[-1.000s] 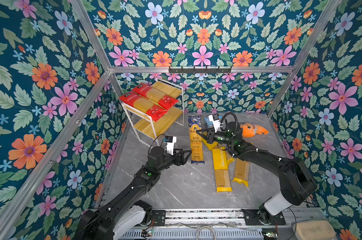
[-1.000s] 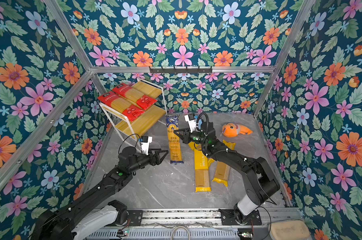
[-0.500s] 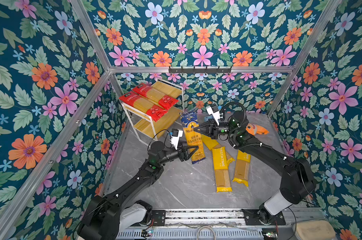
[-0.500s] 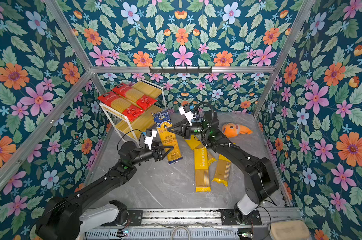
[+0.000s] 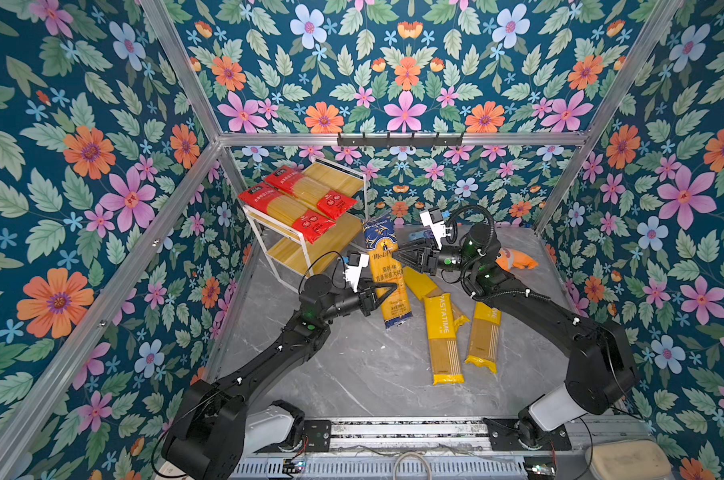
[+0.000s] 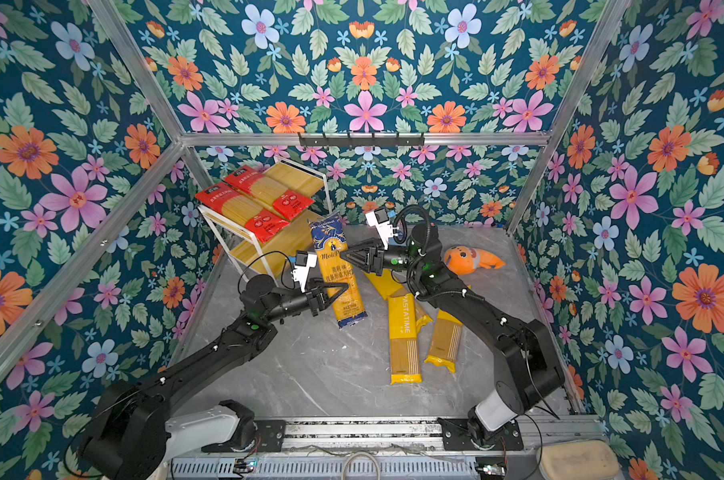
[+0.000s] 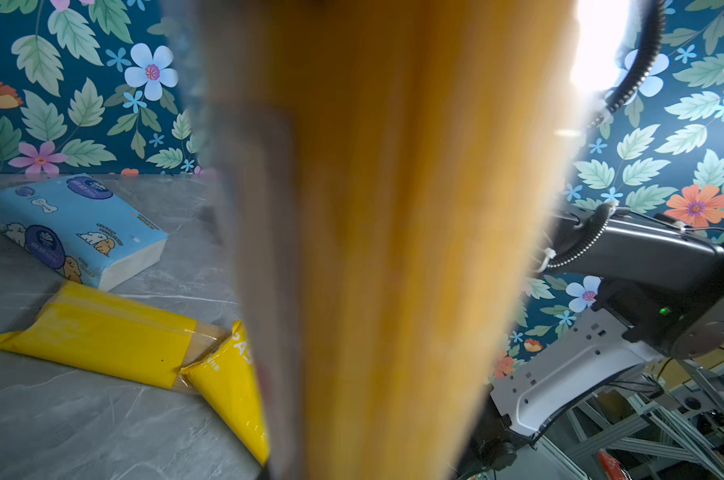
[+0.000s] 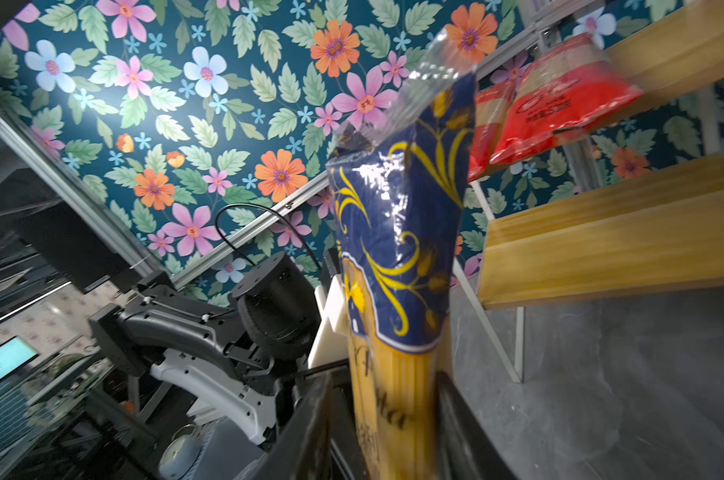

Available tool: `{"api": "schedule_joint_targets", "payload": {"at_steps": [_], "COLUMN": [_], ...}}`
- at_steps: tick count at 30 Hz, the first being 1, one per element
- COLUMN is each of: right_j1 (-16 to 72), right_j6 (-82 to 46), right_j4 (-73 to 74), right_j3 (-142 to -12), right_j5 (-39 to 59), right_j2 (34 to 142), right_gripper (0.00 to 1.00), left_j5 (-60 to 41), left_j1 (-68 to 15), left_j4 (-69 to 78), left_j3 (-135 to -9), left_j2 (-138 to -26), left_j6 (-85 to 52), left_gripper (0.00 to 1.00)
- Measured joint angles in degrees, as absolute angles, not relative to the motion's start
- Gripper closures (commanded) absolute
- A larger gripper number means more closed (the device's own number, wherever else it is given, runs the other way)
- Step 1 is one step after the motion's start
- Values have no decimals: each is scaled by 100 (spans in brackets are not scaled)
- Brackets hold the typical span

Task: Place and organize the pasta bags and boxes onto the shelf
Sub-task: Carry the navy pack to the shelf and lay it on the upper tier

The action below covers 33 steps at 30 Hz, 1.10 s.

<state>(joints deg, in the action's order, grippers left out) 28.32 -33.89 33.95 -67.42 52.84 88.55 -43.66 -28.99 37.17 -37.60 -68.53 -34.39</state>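
The dark blue-and-gold pasta pack [image 5: 387, 270] [image 6: 337, 266] stands tilted up beside the shelf [image 5: 306, 253] [image 6: 264, 257]. My left gripper [image 5: 389, 289] [image 6: 341, 289] is shut on its lower noodle part, which fills the left wrist view [image 7: 393, 249]. My right gripper [image 5: 397, 257] [image 8: 383, 390] straddles the pack higher up, jaws apart, with a gap at one finger [image 8: 316, 411]. Two red packs [image 5: 287, 210] [image 5: 310, 191] lie on the top board. Three yellow packs [image 5: 443, 332] [image 5: 485, 332] [image 5: 420, 284] lie on the floor.
An orange plush toy [image 5: 516, 259] [image 6: 470, 259] lies behind the right arm near the back wall. A light-blue tissue pack [image 7: 73, 228] sits on the floor beyond the yellow packs. The shelf's lower board [image 8: 601, 245] is bare. Flowered walls close in on three sides.
The right gripper lifted the blue-and-gold pack off the floor and tilted it up. The left gripper came in and shut on its lower part. The right jaws have now parted.
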Motion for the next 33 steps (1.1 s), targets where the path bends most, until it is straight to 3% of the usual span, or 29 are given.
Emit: {"api": "schedule_joint_targets", "payload": {"at_steps": [12, 18, 24, 30, 33], "right_j1": [2980, 3157, 3175, 3181, 3170], "right_j6": [-3632, -4252, -5083, -5778, -5979], "right_j4": [3020, 3594, 4508, 5426, 5614], "right_j3": [-4963, -4624, -4797, -4936, -5006], "right_j5": [3201, 2685, 2687, 2703, 2696], "right_j2": [7752, 7830, 8350, 8711, 8759], "right_gripper": [29, 28, 34, 47, 60], "left_j5": [-3284, -2687, -2215, -1914, -1831], "left_j1": [-2888, -2954, -3074, -3094, -3103], "left_j4": [3852, 4150, 4445, 4818, 5011], "left_j3": [-4569, -4818, -4906, -4932, -4954], "left_j2": [-7314, -7564, -7572, -7690, -7747], "left_j6": [-4045, -4584, -4906, -5175, -5273], "left_gripper": [85, 83, 82, 80, 77]}}
